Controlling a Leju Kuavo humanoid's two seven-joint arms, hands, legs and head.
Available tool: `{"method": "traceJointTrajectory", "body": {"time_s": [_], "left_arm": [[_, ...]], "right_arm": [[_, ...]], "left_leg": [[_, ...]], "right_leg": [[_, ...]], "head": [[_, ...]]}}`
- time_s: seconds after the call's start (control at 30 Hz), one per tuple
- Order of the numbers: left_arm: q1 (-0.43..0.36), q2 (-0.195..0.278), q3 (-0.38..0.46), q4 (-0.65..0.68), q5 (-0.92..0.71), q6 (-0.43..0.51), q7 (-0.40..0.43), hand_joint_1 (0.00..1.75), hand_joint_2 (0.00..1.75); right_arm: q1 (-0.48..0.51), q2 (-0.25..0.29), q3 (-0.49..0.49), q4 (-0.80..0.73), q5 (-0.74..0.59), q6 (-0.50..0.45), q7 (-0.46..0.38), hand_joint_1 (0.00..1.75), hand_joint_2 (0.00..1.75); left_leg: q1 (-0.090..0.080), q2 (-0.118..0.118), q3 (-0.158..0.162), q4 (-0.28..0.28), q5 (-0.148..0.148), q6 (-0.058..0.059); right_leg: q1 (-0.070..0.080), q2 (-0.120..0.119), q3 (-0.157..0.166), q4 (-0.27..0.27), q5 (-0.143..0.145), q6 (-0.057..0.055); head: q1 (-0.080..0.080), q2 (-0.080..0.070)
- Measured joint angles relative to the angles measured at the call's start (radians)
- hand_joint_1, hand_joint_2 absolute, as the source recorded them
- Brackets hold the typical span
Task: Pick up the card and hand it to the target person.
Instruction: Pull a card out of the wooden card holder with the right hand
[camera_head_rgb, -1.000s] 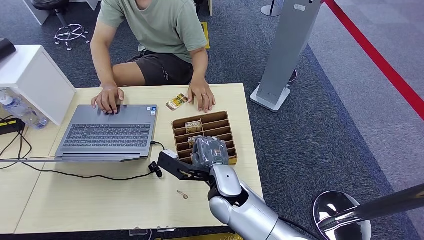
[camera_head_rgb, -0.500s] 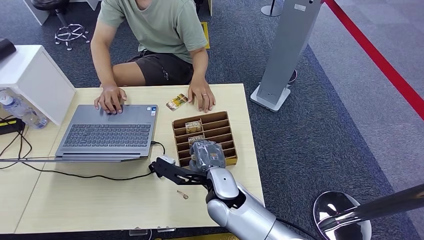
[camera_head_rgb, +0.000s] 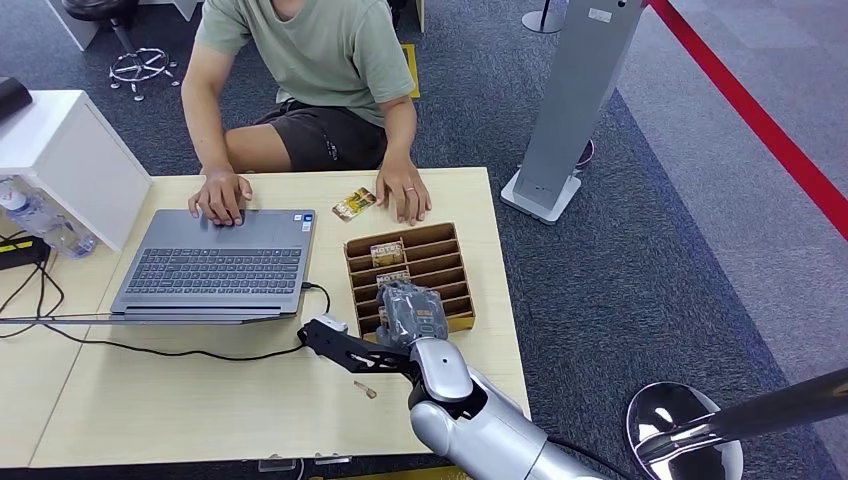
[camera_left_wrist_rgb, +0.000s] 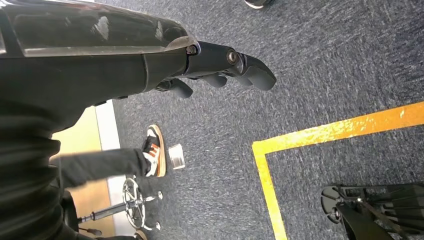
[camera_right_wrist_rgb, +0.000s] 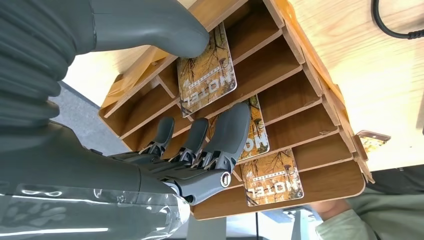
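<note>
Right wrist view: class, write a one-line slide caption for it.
Robot hand reaching into a wooden slotted card holder, thumb on one hotel card, fingers over a second.

Four cards (camera_right_wrist_rgb: 207, 75), perhaps more hidden; one slotted holder (camera_head_rgb: 452, 240); one laptop (camera_head_rgb: 215, 265); at least two people.

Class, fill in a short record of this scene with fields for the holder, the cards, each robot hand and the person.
Holder: brown wooden slotted rack on the pale wooden table.
Cards: orange hotel cards standing in its slots; another lies flat by the person's hand.
Right robot hand: fingers in the rack, thumb on one card, not lifted.
Left robot hand: hangs over blue carpet, holds nothing.
Person: seated, green shirt.
</note>
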Motion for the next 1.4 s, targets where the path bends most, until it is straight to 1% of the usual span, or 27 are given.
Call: {"method": "traceJointTrajectory", "body": {"time_s": [0.23,0.33,0.7,0.83,0.87,1.1,1.4], "left_arm": [[0.000,0.000,0.000,0.000,0.000,0.000,0.000,0.00,1.75],[0.000,0.000,0.000,0.000,-0.001,0.000,0.000,0.00,1.75],[0.001,-0.001,0.000,0.000,-0.009,0.000,0.004,0.00,1.75],[0.001,-0.002,0.000,0.000,-0.010,0.000,0.005,0.00,1.75],[0.000,-0.002,0.000,0.000,-0.011,0.000,0.005,0.00,1.75],[0.000,-0.004,0.000,0.000,-0.011,0.000,0.005,0.00,1.75],[0.000,-0.005,0.000,0.000,-0.011,-0.001,0.008,0.00,1.75]], "right_arm": [[0.000,-0.004,-0.001,-0.001,0.004,-0.003,0.007,0.98,1.75],[0.000,-0.008,-0.002,-0.004,0.006,-0.004,0.008,1.02,1.75],[0.000,-0.023,-0.008,-0.013,0.004,-0.008,0.020,0.93,1.75],[0.000,-0.027,-0.009,-0.013,0.002,-0.011,0.022,0.72,1.75],[0.000,-0.027,-0.009,-0.013,0.002,-0.011,0.022,0.71,1.75],[0.000,-0.031,-0.009,-0.013,0.001,-0.012,0.022,0.71,1.75],[0.001,-0.031,-0.009,-0.013,-0.002,-0.011,0.023,0.82,1.75]], "left_leg": [[0.000,0.000,0.000,0.000,0.000,0.000],[0.000,0.000,0.000,0.000,0.000,0.000],[0.000,0.000,0.000,0.000,0.000,0.000],[0.000,0.000,0.000,0.000,0.000,0.000],[0.000,0.000,0.000,0.000,0.000,0.000],[0.000,0.000,0.000,0.000,0.000,0.000],[0.000,0.000,0.000,0.000,0.000,0.000]], "right_leg": [[0.000,0.000,0.000,0.000,0.000,0.000],[0.000,0.000,0.000,0.000,0.000,0.000],[0.000,0.000,0.000,0.000,0.000,0.000],[0.000,0.000,0.000,0.000,0.000,0.000],[0.000,0.000,0.000,0.000,0.000,0.000],[0.000,0.000,0.000,0.000,0.000,0.000],[0.000,0.000,0.000,0.000,0.000,0.000]], "head": [[0.000,0.000],[0.000,0.000],[0.000,0.000],[0.000,0.000],[0.000,0.000],[0.000,0.000],[0.000,0.000]]}}
